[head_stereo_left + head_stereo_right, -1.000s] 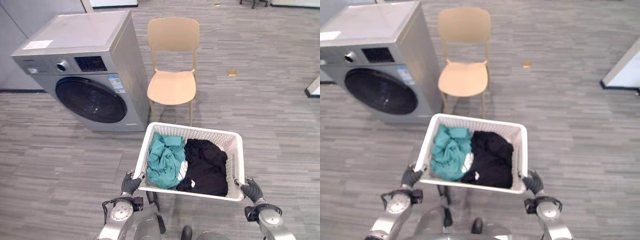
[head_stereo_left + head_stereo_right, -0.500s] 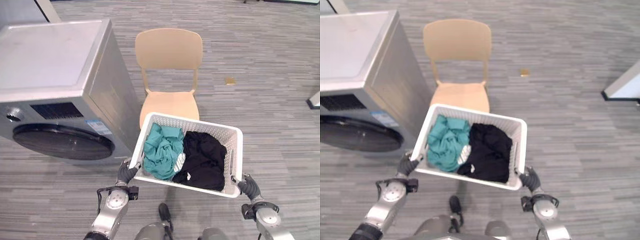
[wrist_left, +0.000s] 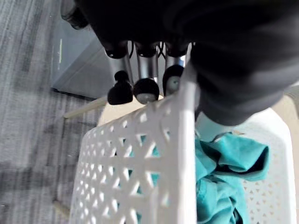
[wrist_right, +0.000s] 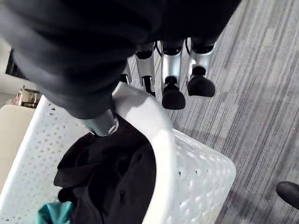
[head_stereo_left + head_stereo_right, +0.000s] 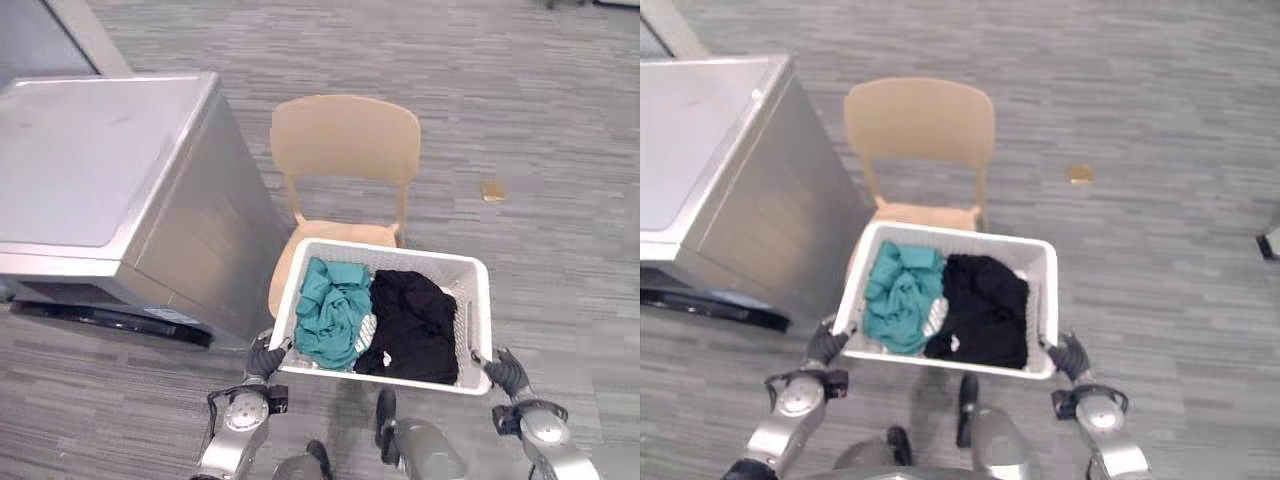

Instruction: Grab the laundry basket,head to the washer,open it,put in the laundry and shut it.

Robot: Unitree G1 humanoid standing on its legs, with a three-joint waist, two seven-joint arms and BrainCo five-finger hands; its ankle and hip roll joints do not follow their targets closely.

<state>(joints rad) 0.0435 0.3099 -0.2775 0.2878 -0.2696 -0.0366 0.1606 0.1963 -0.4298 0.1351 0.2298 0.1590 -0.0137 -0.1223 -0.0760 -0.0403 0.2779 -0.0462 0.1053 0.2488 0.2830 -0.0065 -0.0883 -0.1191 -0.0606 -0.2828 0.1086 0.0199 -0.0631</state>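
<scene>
I hold the basket [image 5: 470, 275] off the floor, my left hand [image 5: 264, 358] pinching its left rim and my right hand [image 5: 508, 373] its right rim, its far edge over the chair [image 5: 345, 150] seat beside the washer [image 5: 110, 190]; this thin grip could slip, or the basket could knock the chair. I count one basket, two garments, teal [image 5: 330, 310] at the left end and black [image 5: 412, 325] at the right, one chair, one washer.

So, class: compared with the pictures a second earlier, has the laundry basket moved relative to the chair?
Yes. The laundry basket has come closer to the chair; its far rim now overlaps the seat.
</scene>
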